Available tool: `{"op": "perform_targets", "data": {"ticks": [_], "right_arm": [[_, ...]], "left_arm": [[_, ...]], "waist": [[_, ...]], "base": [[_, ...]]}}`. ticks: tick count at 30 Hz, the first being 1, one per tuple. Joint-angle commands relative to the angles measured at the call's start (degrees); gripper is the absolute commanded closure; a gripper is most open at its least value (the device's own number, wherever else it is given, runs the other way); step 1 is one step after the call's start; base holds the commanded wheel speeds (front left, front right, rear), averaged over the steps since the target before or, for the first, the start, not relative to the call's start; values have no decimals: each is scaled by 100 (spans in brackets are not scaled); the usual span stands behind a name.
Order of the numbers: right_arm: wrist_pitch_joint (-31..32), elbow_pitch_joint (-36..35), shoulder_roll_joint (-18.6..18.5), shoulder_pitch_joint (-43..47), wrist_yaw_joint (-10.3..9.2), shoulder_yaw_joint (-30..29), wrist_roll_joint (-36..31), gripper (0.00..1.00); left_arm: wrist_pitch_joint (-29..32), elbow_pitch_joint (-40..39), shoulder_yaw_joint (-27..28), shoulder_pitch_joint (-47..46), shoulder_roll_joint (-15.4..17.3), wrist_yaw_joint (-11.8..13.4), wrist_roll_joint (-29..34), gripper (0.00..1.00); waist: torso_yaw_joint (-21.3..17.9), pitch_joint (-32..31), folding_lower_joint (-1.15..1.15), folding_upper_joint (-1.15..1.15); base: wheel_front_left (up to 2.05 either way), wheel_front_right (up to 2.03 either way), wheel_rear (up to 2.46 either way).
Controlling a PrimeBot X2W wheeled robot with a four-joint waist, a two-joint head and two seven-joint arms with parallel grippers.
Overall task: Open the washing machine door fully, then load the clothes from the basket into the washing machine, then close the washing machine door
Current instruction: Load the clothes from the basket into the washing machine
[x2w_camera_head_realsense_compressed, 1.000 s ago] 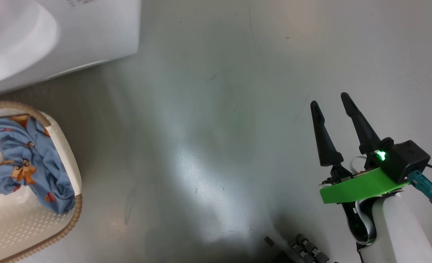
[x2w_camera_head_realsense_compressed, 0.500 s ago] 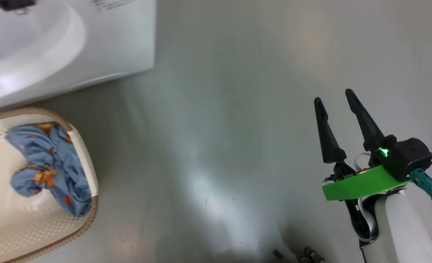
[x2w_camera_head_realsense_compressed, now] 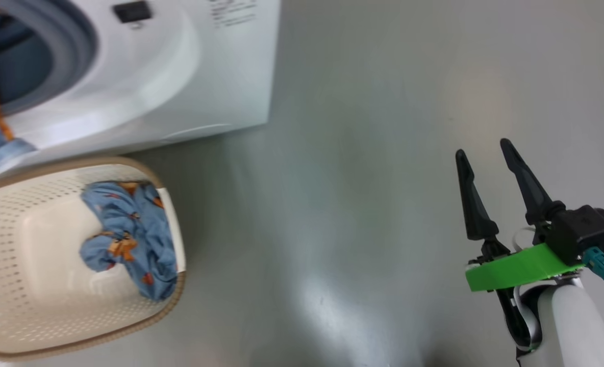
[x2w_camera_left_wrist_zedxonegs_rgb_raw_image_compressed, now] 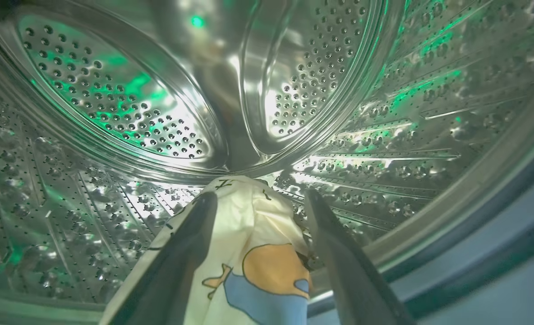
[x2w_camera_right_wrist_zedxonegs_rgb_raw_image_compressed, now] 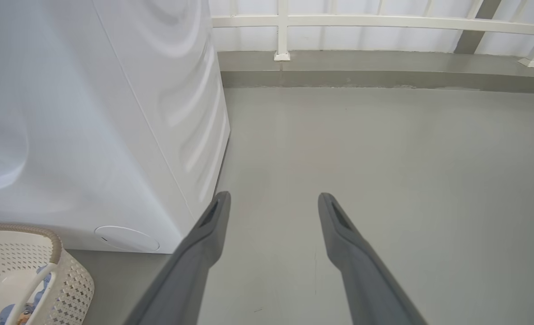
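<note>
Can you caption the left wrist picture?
The left end effector reaches into the steel drum, cream cloth between its fingers.

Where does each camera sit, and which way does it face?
Head view: head, facing down at a white front-loading washing machine and cream perforated plastic basket; right claw shows.
Left wrist view: left wrist, facing into the perforated steel drum; left claw flanks cream printed cloth.
Right wrist view: right wrist, facing along grey floor; open right claw.
Head and right wrist views share machine and basket.
</note>
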Motion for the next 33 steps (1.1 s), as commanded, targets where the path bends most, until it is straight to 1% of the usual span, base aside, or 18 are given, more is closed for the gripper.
{"op": "perform_targets", "data": {"ticks": [1, 4, 11, 12, 18, 20, 27, 33], "right_arm": [[53, -190, -15, 248, 9, 76, -65, 0], [118, -261, -15, 337, 9, 56, -93, 0], [250, -399, -15, 514, 9, 6, -130, 0], [250, -399, -15, 514, 9, 6, -130, 0], [330, -500, -15, 613, 9, -6, -158, 0], [350, -527, -15, 644, 9, -17, -167, 0], [411, -557, -15, 683, 9, 3, -189, 0], [420, -560, -15, 712, 9, 31, -168, 0]], "left_arm": [[-33, -420, 261, 408, 239, -9, 15, 0], [-33, -988, 492, 1051, 103, 73, 151, 0], [-33, -2123, 999, 2526, -413, 218, 369, 0], [-33, -2123, 999, 2526, -413, 218, 369, 0], [-33, -2978, 1270, 3475, -737, 340, 769, 0], [-33, -3217, 1357, 3728, -894, 386, 873, 0], [-33, -3696, 1484, 4359, -1326, 412, 1214, 0], [-34, -3816, 1570, 4603, -1528, 414, 1452, 0]], "waist": [[288, -276, 0, 0], [398, -383, 0, 0], [601, -600, 0, 0], [601, -600, 0, 0], [686, -680, 0, 0], [714, -704, 0, 0], [744, -803, 0, 0], [737, -846, 0, 0]], "base": [[0, 0, 0], [0, 0, 0], [0, 0, 0], [0, 0, 0], [0, 0, 0], [0, 0, 0], [0, 0, 0], [0, 0, 0]]}}
